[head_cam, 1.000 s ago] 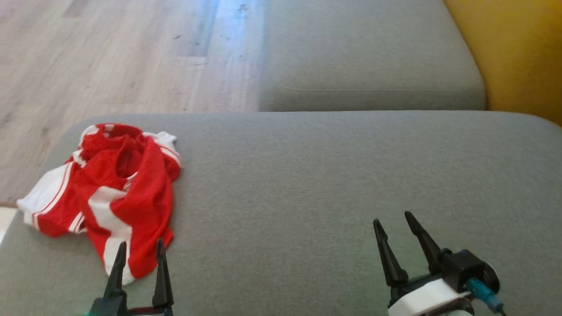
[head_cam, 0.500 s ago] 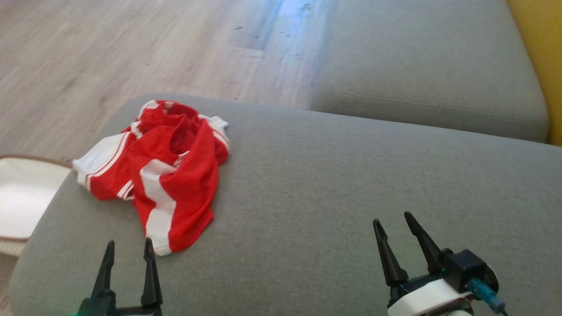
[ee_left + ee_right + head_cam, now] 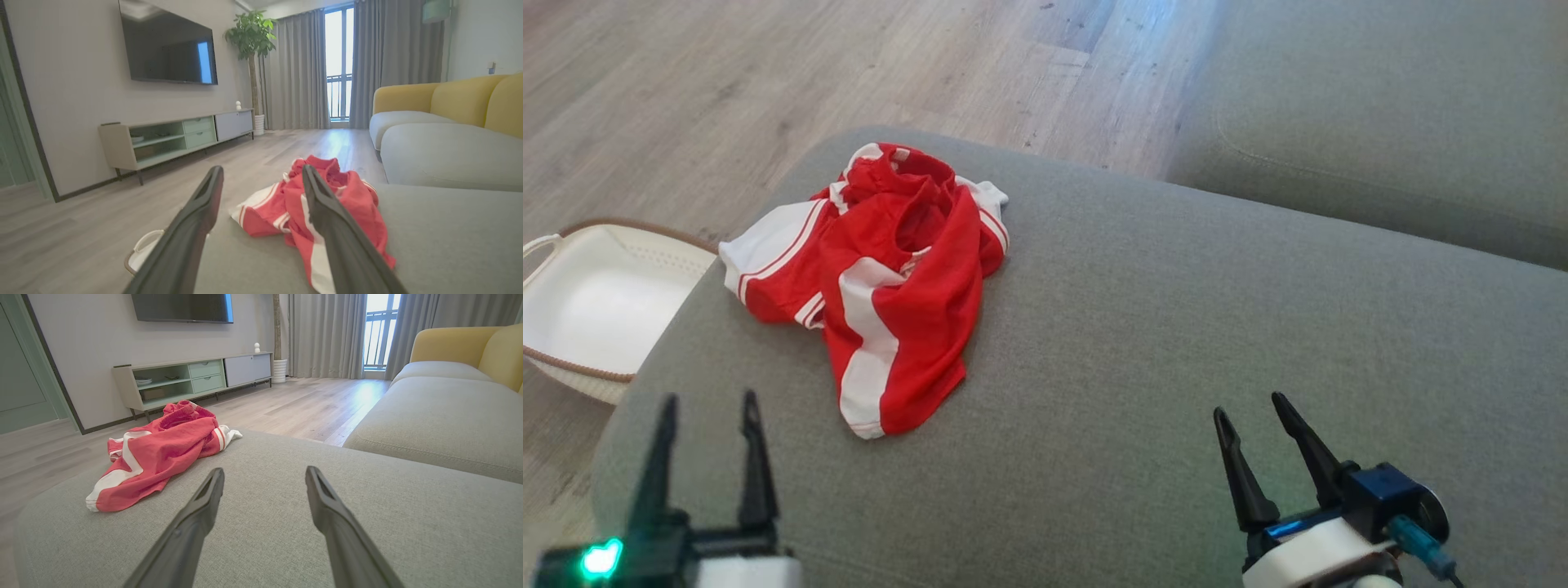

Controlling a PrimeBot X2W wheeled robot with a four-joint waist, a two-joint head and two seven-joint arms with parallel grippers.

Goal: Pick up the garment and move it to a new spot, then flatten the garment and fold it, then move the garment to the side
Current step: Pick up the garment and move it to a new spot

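Red mesh garment (image 3: 882, 278) with white side panels and thin white stripes, looks like a sports jersey or shorts, cannot tell which. It lies crumpled in a loose heap on the far left part of a grey seat cushion (image 3: 1176, 367), close to the cushion's left edge. One red-and-white end trails toward the near side, the bunched part sits at the far end. Nothing touches it.

Left gripper (image 3: 709, 398) is at the near left corner of the cushion, fingers spread apart and empty, pointing far, just near of the garment's trailing end but clear of it. In the left wrist view the garment sits ahead of the fingers, the right one overlapping it in the picture. A green light (image 3: 600, 559) glows on the gripper body.

Right gripper (image 3: 1249, 404) is over the near right part of the cushion, fingers also apart, empty, well apart from the garment. A teal plug (image 3: 1417, 543) sticks out at its wrist.

A second grey cushion (image 3: 1380, 106) lies far right, a seam gap between the two. A white basket (image 3: 572, 245) with a brown rim sits on the wood floor (image 3: 727, 98) just left of the cushion. The left wrist view shows a wall TV (image 3: 167, 45), a low TV console (image 3: 175, 136) beneath it, a potted plant (image 3: 251, 36), grey curtains (image 3: 302, 69) and a yellow sofa back (image 3: 461, 100) on the right.
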